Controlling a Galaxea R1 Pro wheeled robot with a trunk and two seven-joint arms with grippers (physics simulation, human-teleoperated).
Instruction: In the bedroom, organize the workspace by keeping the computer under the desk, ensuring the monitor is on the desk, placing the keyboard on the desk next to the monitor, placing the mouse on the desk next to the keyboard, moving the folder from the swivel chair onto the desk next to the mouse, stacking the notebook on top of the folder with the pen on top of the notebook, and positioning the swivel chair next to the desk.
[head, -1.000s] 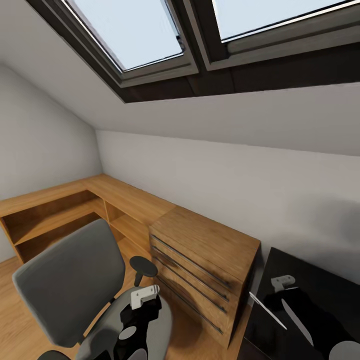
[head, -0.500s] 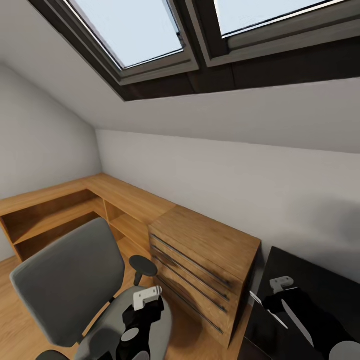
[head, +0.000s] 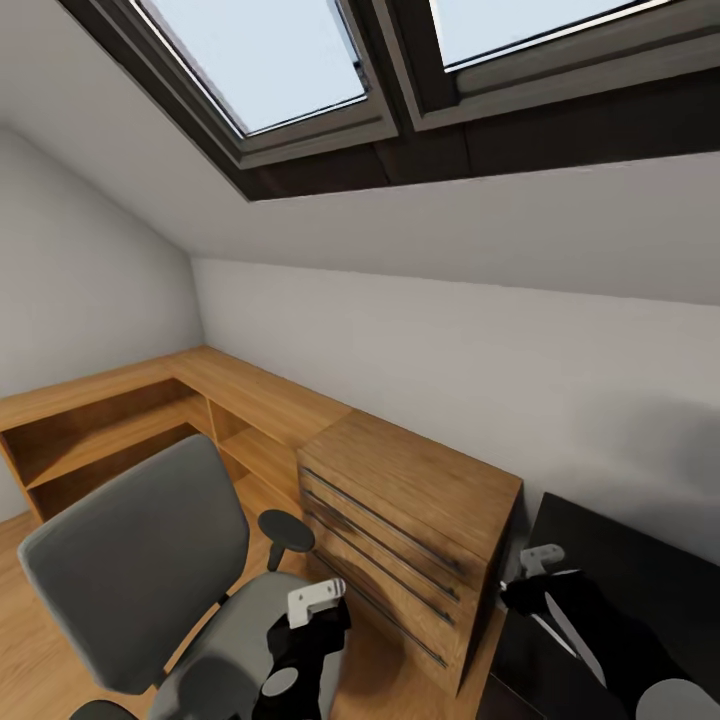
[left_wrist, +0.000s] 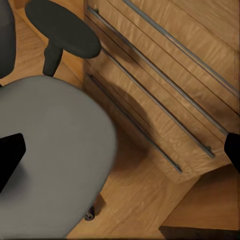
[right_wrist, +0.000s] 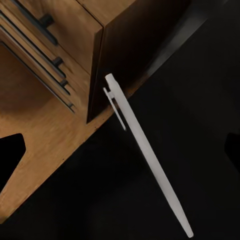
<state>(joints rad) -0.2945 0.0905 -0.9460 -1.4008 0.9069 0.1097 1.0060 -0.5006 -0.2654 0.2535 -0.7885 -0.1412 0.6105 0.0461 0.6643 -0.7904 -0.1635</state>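
The white pen (right_wrist: 145, 152) lies on the black surface (right_wrist: 200, 100) beside the oak dresser (head: 415, 520), right fingers (right_wrist: 11, 150) apart; left fingers (left_wrist: 10, 155) apart above the swivel chair (head: 140, 570) at seven o'clock.

left end effector (head: 318, 603) shifted rightward; right end effector (head: 538, 560) moved up-left

Black arms (head: 300, 660); white wrist brackets (head: 315, 600)
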